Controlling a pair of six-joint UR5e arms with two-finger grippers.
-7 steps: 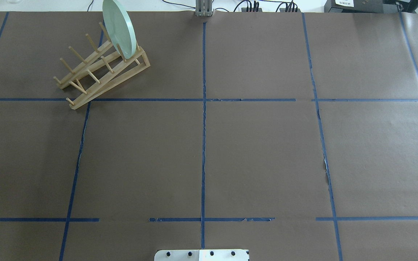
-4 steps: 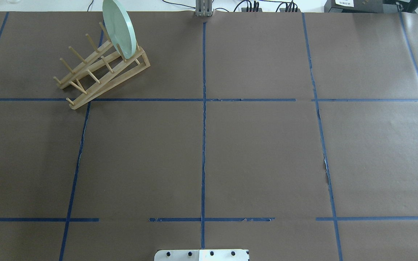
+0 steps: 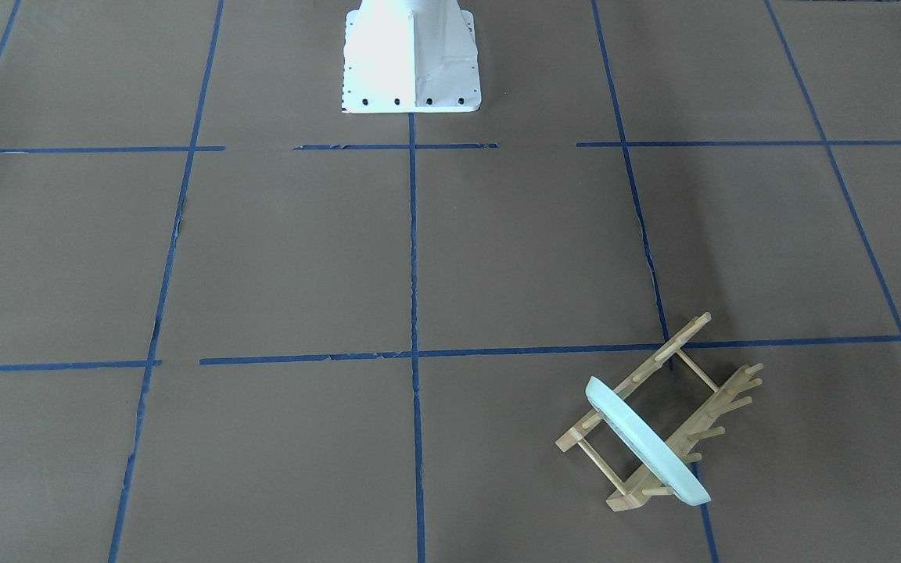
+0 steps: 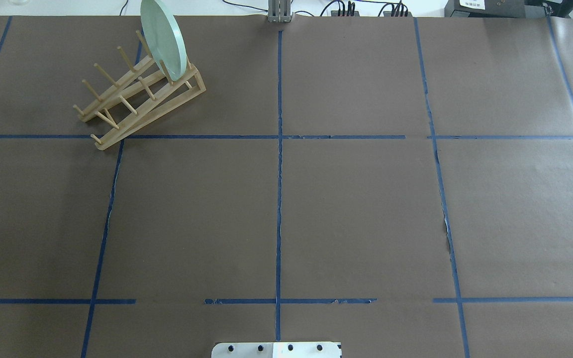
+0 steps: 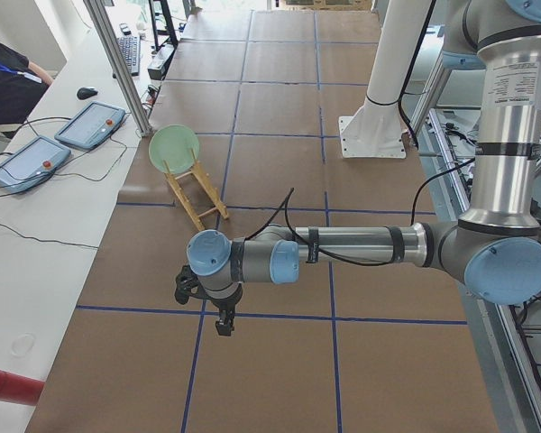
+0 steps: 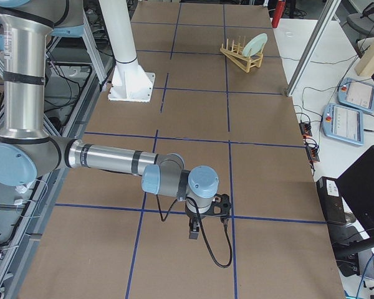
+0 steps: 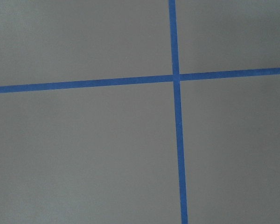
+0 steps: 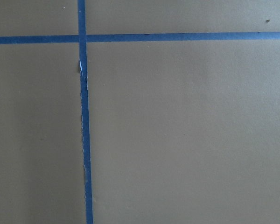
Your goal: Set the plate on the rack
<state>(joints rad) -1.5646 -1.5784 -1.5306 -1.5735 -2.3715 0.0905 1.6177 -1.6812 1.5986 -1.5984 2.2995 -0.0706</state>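
The mint-green plate stands in the far-left wooden rack, its pegs keeping it upright. My left gripper and right gripper hang well away from it. Whether they are open or closed, I cannot tell.

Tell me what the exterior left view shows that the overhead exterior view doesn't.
Only exterior left shows the left arm stretched out over the table, the left gripper pointing down near a tape crossing, and two tablet controllers on the white side desk. Only the overhead shows the pegs of the rack one by one, with no arm in frame. Both show the plate standing on edge at one end of the rack, and the blue tape grid.
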